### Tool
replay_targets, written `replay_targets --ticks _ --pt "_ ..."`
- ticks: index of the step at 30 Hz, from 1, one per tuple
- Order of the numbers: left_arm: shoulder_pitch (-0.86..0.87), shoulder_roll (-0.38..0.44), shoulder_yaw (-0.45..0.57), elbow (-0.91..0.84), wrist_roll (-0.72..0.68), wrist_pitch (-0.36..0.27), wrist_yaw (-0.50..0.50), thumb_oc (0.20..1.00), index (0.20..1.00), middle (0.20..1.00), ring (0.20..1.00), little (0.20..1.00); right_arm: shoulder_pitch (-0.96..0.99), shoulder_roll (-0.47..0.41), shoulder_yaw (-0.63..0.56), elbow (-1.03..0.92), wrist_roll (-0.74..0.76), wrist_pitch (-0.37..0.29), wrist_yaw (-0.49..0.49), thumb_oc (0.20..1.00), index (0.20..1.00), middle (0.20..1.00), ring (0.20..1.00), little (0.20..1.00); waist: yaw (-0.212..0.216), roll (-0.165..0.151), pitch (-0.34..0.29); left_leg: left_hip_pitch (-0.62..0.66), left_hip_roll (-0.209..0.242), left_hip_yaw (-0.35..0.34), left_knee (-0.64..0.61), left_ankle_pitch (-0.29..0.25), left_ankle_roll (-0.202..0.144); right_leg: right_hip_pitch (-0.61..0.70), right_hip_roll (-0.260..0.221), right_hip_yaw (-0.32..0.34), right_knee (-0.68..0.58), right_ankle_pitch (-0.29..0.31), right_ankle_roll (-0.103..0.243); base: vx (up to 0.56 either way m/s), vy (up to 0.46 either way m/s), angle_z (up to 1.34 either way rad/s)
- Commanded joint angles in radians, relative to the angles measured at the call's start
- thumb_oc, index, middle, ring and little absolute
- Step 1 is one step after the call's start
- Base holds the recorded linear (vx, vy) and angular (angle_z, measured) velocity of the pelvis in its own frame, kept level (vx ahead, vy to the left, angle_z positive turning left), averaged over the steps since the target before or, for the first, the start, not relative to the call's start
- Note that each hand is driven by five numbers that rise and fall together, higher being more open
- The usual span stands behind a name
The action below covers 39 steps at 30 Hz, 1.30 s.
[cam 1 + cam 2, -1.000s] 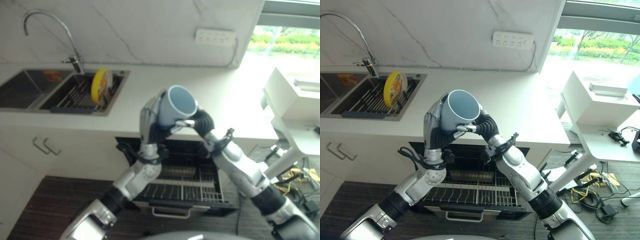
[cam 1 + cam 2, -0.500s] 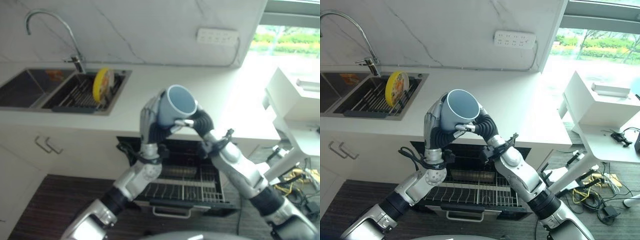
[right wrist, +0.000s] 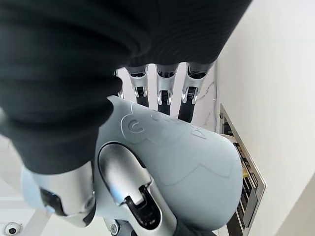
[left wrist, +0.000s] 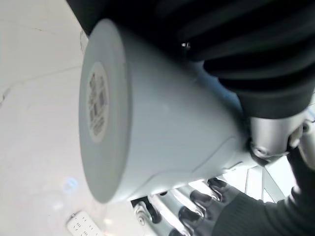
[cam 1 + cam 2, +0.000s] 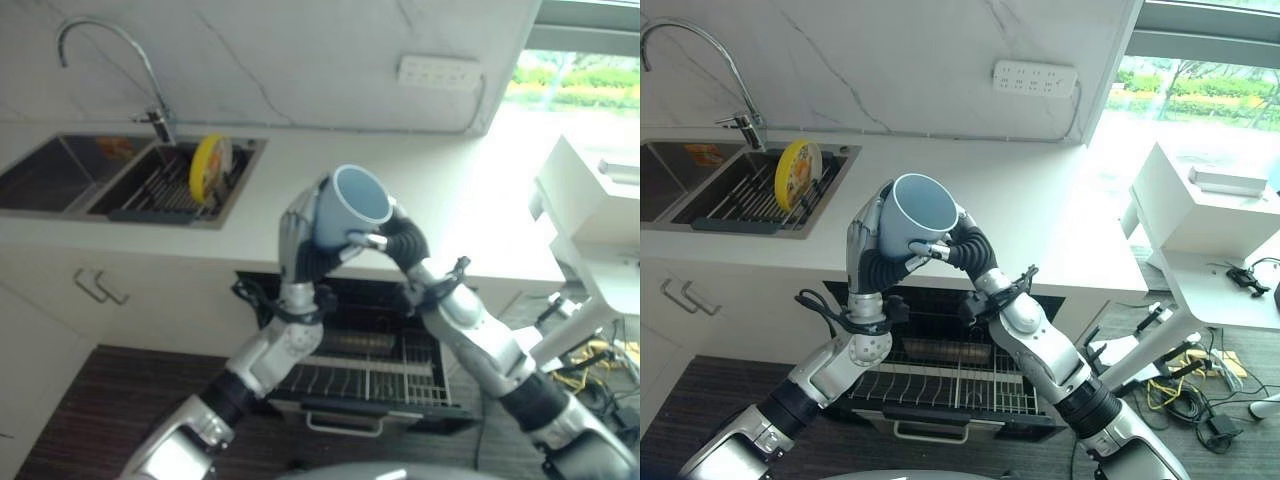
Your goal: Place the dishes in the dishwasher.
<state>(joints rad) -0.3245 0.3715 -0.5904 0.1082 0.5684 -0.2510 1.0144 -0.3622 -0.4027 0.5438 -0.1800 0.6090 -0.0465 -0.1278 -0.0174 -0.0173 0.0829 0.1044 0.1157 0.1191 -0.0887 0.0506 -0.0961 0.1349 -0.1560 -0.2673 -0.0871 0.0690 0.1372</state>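
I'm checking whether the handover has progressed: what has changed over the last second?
Hardly anything. The blue cup stays raised above the open dishwasher rack, with both the left hand and the right hand still around it. The yellow plate still stands in the sink. Only the camera shifted and the right hand's fingers closed a little.

My right hand (image 3: 74,147) is wrapped round the pale blue mug (image 3: 187,167), fingers (image 3: 165,88) curled over its far side, thumb pressing the near wall.
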Motion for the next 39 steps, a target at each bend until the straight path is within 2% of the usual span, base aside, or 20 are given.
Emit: replay_targets --ticks 1,14,15,16,39 --pt "-0.098 -0.001 -0.182 0.021 0.048 -0.072 -0.076 0.200 0.200 0.200 0.200 0.200 -0.242 0.073 0.021 -0.045 0.012 -0.103 0.007 0.200 0.200 0.200 0.200 0.200 0.022 -0.016 0.008 0.029 0.028 0.058 0.046 -0.118 0.016 0.006 -0.054 0.006 0.085 -0.125 0.042 0.00 0.000 0.00" --pt "-0.097 -0.003 -0.206 0.033 0.048 -0.084 -0.102 0.200 0.200 0.200 0.200 0.200 -0.249 0.085 0.022 -0.041 0.014 -0.111 -0.018 0.200 0.200 0.200 0.200 0.200 0.021 -0.011 0.007 0.032 0.030 0.063 0.043 -0.117 0.017 0.009 -0.055 0.001 0.084 -0.127 0.041 0.00 0.000 0.00" --pt "-0.094 -0.004 -0.205 0.035 0.050 -0.088 -0.101 0.200 0.200 0.200 0.200 0.200 -0.249 0.088 0.020 -0.039 0.017 -0.106 -0.017 0.671 0.671 0.671 0.671 0.671 0.021 -0.011 0.008 0.033 0.029 0.063 0.043 -0.117 0.017 0.009 -0.055 0.001 0.083 -0.127 0.041 0.00 0.000 0.00" --pt "-0.095 -0.006 -0.205 0.033 0.049 -0.086 -0.102 0.200 0.200 0.200 0.200 0.200 -0.251 0.089 0.021 -0.041 0.023 -0.107 -0.018 1.000 1.000 1.000 1.000 1.000 0.021 -0.011 0.009 0.033 0.029 0.063 0.043 -0.117 0.017 0.009 -0.055 0.001 0.083 -0.127 0.041 0.00 0.000 0.00" --pt "-0.126 -0.033 -0.247 0.057 0.013 -0.077 -0.122 0.200 0.200 0.200 0.200 0.200 -0.354 0.161 0.078 0.002 0.049 -0.127 0.016 1.000 1.000 1.000 1.000 1.000 0.045 -0.009 0.011 0.027 0.026 0.050 0.046 -0.117 0.018 0.013 -0.057 -0.011 0.082 -0.129 0.036 0.00 0.000 0.01"
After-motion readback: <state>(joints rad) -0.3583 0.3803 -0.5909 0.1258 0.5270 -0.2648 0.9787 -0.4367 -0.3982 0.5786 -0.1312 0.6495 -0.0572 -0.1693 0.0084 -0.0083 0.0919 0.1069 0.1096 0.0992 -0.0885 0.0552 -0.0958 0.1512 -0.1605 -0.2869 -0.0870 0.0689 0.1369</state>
